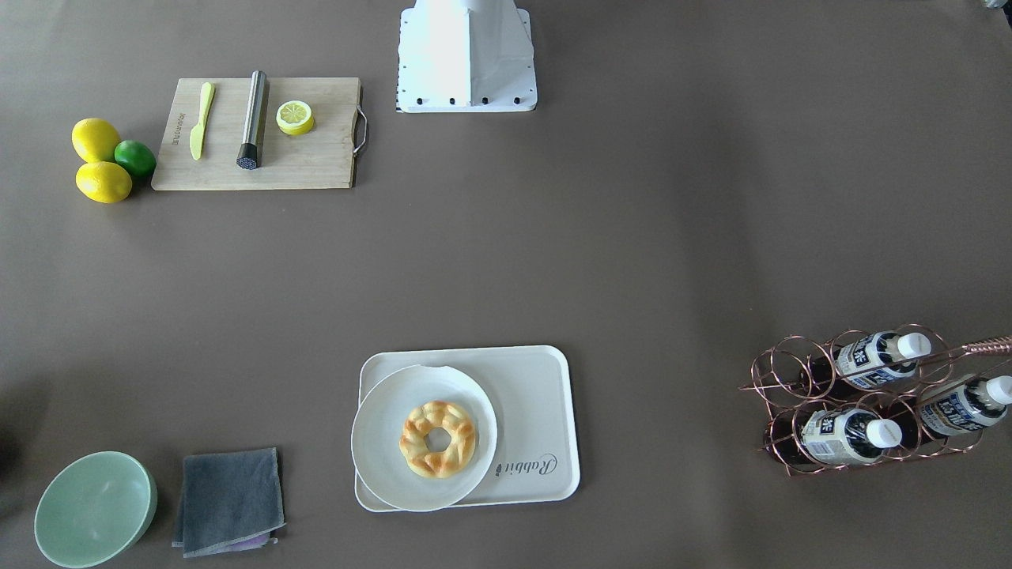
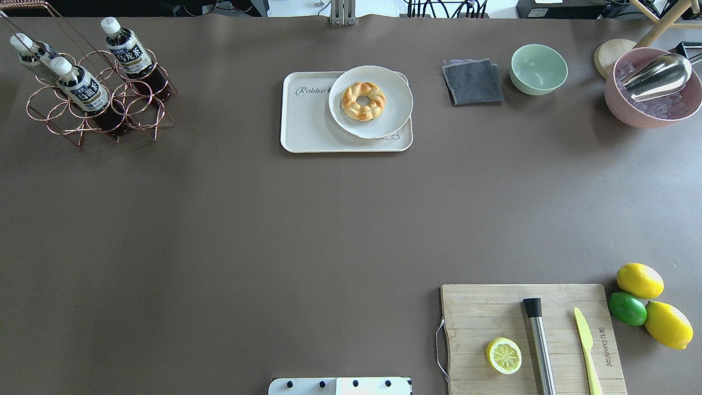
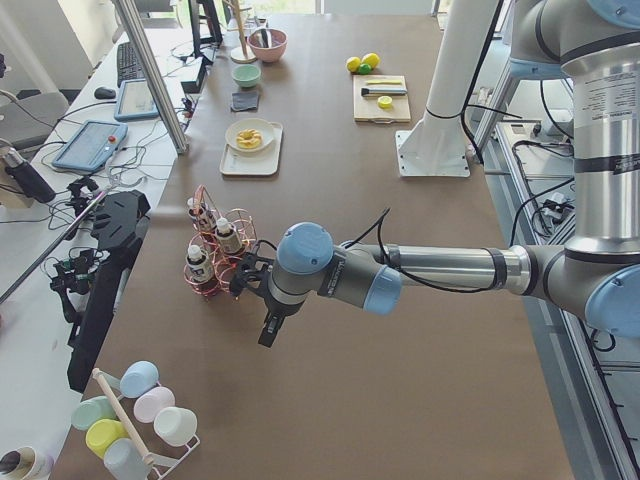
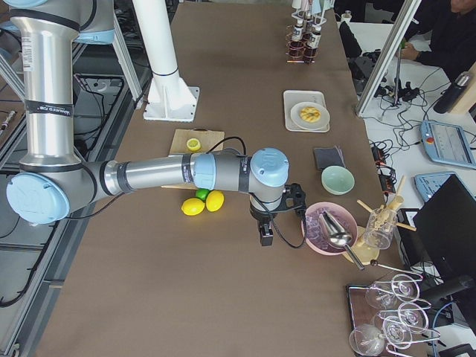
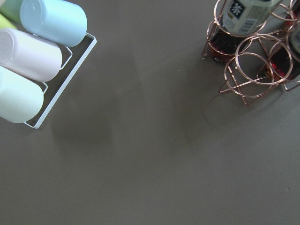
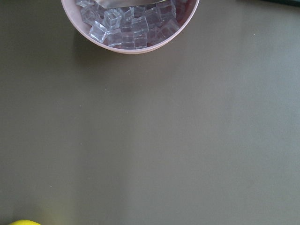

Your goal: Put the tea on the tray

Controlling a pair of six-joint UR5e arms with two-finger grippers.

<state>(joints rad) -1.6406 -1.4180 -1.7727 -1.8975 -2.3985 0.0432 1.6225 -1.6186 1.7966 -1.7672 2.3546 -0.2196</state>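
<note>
**State.** The tea (image 2: 83, 88) sits in the copper wire rack (image 2: 66, 118) at the far left corner of the counter (image 2: 274, 230). It is one of three alike bottles, each slanted through the rings with its white cap uppermost. The tray (image 2: 307, 129) lies well apart from the rack, at the far middle of the counter. The left tool (image 3: 268, 332) hangs over bare counter near the rack. The right tool (image 4: 265, 235) hangs near the pink ice bowl (image 2: 630, 115). Both show in side views only, so it cannot be told whether their fingers are spread or pressed together.

**Hazards.**

1. Rack drag. The rack looks light, and the bottles lodge in its rings. A pull off the bottle's slant is likely to lift or slide the whole rack.
2. Neighbour contact. The bottles lie close together, so a wide approach may knock an adjacent one.
3. Slip. The plastic appears smooth, and a grasp at the tapered neck may let the bottle swing or drop.
4. Crowded tray. The round plate (image 2: 397, 104) with its ring pastry (image 2: 363, 101) covers the tray's right part and overhangs the rim. Only the portion by the "Rabbit" script is bare. A set-down too far right strikes the plate.
5. Topple. A narrow bottle released while tilted, or onto the raised rim, probably falls.
</note>
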